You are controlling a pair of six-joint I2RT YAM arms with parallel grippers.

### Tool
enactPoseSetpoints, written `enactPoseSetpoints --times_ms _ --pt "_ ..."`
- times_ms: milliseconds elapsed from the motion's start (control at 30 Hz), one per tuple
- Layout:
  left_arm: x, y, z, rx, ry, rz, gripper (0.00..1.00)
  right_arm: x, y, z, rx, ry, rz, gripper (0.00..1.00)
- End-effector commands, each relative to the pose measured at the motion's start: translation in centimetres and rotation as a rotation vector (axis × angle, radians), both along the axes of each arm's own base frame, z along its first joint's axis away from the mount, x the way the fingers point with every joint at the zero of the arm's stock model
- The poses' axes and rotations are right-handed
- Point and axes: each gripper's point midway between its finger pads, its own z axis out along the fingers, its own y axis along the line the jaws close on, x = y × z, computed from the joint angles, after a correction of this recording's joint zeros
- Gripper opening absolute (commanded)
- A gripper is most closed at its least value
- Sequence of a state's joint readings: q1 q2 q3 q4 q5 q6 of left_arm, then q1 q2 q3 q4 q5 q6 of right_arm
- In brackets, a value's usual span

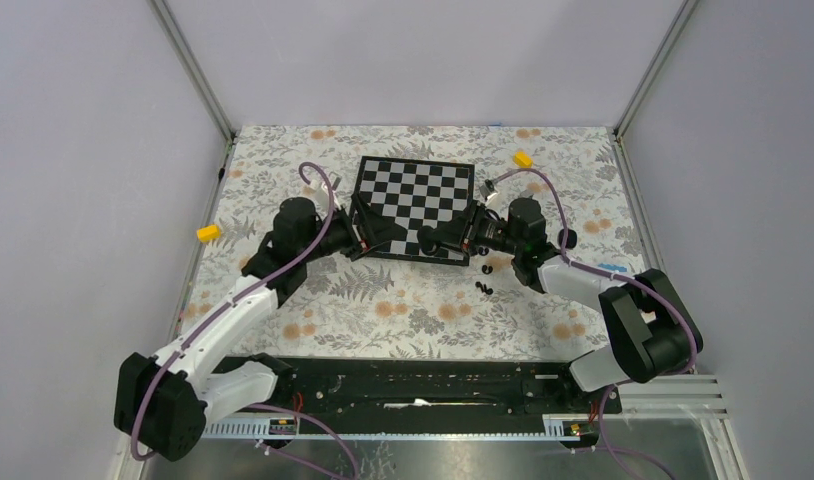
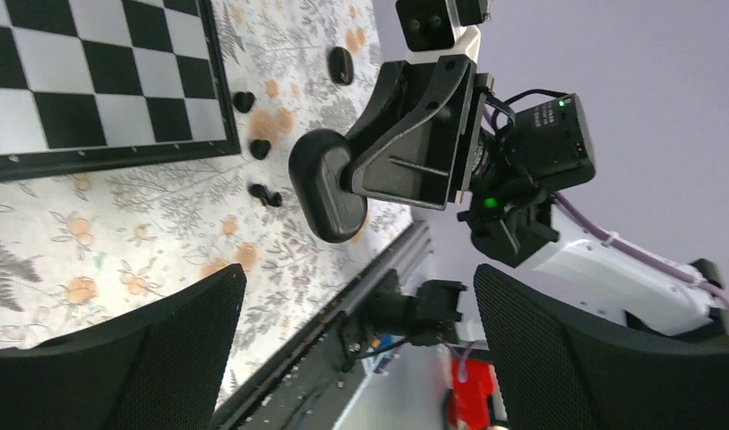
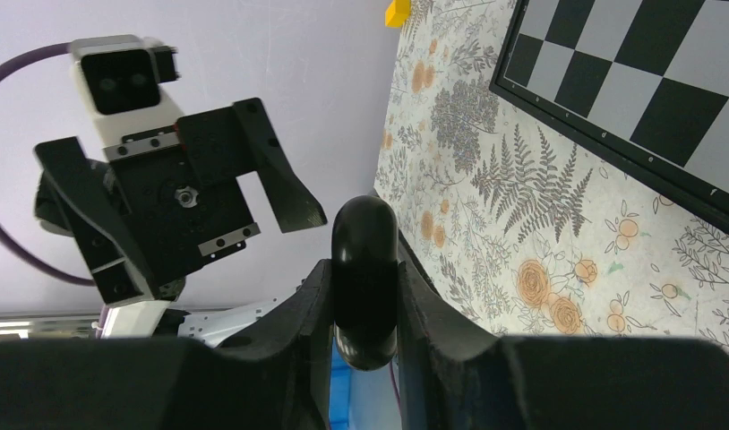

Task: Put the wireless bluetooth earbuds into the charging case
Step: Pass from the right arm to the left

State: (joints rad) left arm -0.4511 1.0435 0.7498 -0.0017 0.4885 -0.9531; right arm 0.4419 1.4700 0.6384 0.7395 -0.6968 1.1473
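Charging case (image 3: pixel 364 269) sits pinched between right fingers (image 3: pixel 289 345).

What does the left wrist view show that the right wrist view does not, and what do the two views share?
Only the left wrist view shows the earbuds lying loose on the floral mat beside the chessboard, and the right end effector seen from the side. Only the right wrist view shows the yellow block and the open left end effector seen from the front. Both show the charging case clamped in the right end effector, the chessboard and the mat.
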Motion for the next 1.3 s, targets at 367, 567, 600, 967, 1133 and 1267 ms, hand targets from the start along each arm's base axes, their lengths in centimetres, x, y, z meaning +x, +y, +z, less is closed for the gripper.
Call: enactPoseSetpoints --times_ms 367,567,600,967,1133,1267 --pt "-2.0 -1.2 4.5 -0.359 0.014 -0.230 0.99 -0.1 0.1 3.8 0.119 -0.158 0.015 0.00" --pt "-2.4 -1.4 4.7 -0.432 0.027 -0.268 0.99 -0.3 0.4 5.1 0.183 -0.190 0.039 0.00" --pt "-2.3 -1.5 4.3 -0.433 0.038 -0.271 0.99 -0.3 0.5 5.2 0.189 -0.193 0.040 0.00" --pt "-1.4 -1.8 3.1 -0.435 0.058 -0.260 0.95 -1.8 2.7 7.0 0.270 -0.231 0.126 0.00" --pt "-1.3 -1.8 3.5 -0.463 0.043 -0.269 0.89 -2.3 4.2 6.9 0.287 -0.220 0.153 0.00" --pt "-1.3 -1.8 2.9 -0.449 0.039 -0.263 0.84 -2.3 4.3 7.2 0.321 -0.203 0.160 0.00"
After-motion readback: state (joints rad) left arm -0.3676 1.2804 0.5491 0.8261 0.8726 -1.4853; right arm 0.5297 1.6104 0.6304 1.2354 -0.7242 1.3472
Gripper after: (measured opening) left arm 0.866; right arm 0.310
